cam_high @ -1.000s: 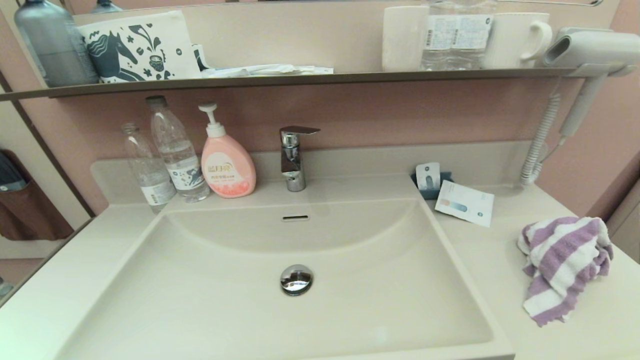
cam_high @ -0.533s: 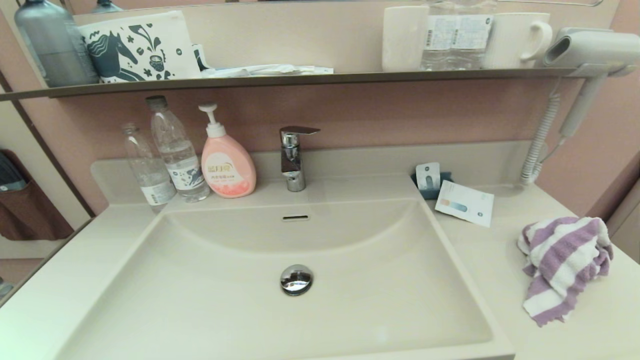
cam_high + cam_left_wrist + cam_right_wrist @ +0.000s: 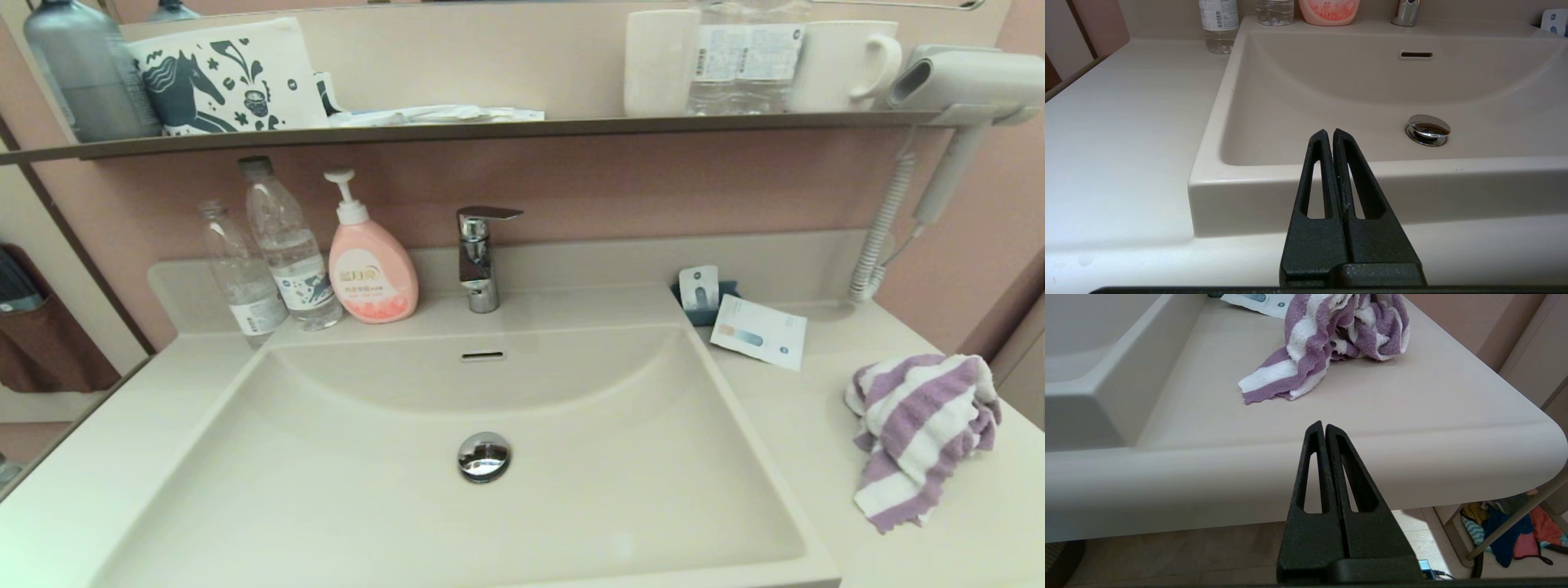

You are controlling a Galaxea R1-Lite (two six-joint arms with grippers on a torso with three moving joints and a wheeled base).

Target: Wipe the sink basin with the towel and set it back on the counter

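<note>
A: Where is the towel [image 3: 922, 429]?

B: Bunched on the bench [image 3: 784, 425], right of the sink basin [image 3: 351, 498] and well apart from it; one striped end trails toward the near edge; a white card [image 3: 758, 331] lies flat just beyond it, farther back.

A: And the left pincer [image 3: 1329, 132]?

B: Low at the near side of the bench, in front of the basin's near-left part; its two black fingers are pressed together, nothing between them; the chrome drain plug [image 3: 1428, 129] sits beyond, right of the tips.

A: The right pincer [image 3: 1320, 425]?

B: Also pressed together and holding nothing; it hangs off the near edge of the bench, tips aimed at the towel's trailing end, clearly apart from the cloth.

A: The rest?

B: A faucet [image 3: 480, 257] behind the basin; a pink pump bottle [image 3: 371, 269] and two clear bottles [image 3: 269, 261] at the far left; neither arm shows in the head view.
</note>
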